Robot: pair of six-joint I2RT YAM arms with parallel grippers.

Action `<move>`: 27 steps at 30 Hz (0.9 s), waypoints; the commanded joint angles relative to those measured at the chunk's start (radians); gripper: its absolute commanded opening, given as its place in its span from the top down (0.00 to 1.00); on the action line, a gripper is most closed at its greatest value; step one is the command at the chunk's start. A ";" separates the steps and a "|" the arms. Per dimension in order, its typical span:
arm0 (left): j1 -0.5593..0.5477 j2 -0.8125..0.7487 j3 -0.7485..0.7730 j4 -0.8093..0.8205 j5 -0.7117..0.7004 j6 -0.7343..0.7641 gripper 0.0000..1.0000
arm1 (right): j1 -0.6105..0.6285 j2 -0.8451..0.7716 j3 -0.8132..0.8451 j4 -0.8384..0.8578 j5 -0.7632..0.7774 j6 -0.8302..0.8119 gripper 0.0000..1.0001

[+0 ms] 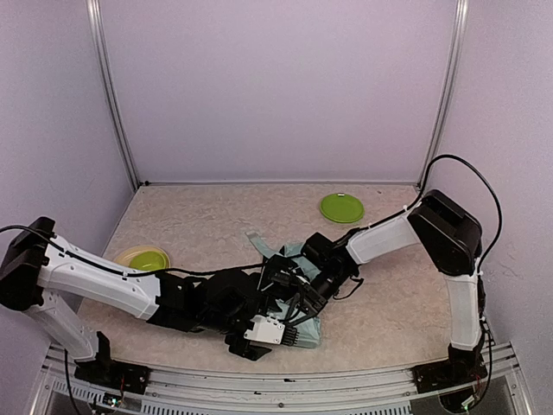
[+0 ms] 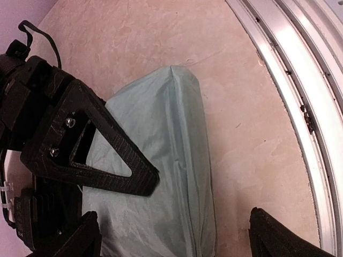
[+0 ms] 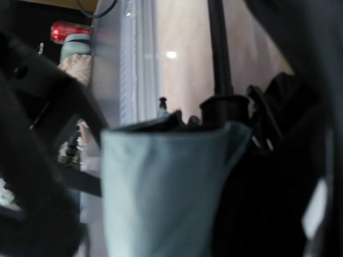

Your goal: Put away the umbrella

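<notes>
Both arms crowd over the umbrella point(image 1: 293, 252) at the lower middle of the table point(image 1: 389, 303), so from above we see only scraps of its mint fabric. The left arm point(image 1: 95, 281) reaches in low from the left, its left gripper point(image 2: 172, 222) spread wide astride the cloth. The right arm point(image 1: 384, 238) bends down from the right; one finger point(image 2: 136, 176) of the right gripper point(image 1: 300, 301) lies on the fabric, but we cannot tell whether it pinches.
</notes>
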 commanded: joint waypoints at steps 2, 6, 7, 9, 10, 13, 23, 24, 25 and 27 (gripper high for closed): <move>-0.028 0.106 0.095 -0.113 -0.011 -0.071 0.11 | 0.004 -0.042 -0.117 0.094 -0.031 0.090 0.80; -0.062 0.198 0.172 -0.224 0.032 -0.135 0.16 | 0.004 -0.091 -0.151 0.169 -0.033 0.139 0.80; -0.063 0.214 0.189 -0.241 0.037 -0.143 0.17 | 0.004 -0.091 -0.151 0.174 -0.034 0.145 0.80; -0.062 0.267 0.250 -0.298 0.036 -0.150 0.21 | 0.004 -0.082 -0.142 0.176 -0.034 0.148 0.80; -0.063 0.296 0.280 -0.327 0.030 -0.164 0.23 | 0.004 -0.079 -0.139 0.172 -0.028 0.144 0.79; -0.063 0.355 0.356 -0.403 0.016 -0.210 0.26 | -0.005 -0.099 -0.143 0.161 0.022 0.139 0.69; -0.031 0.447 0.466 -0.509 0.077 -0.256 0.45 | -0.163 -0.444 -0.287 0.227 0.279 0.282 0.46; -0.028 0.457 0.478 -0.520 0.082 -0.263 0.45 | -0.178 -0.476 -0.302 0.229 0.305 0.291 0.44; -0.026 0.468 0.492 -0.531 0.083 -0.272 0.45 | -0.192 -0.510 -0.316 0.237 0.326 0.301 0.43; -0.022 0.494 0.528 -0.561 0.086 -0.296 0.45 | -0.224 -0.570 -0.337 0.237 0.383 0.313 0.42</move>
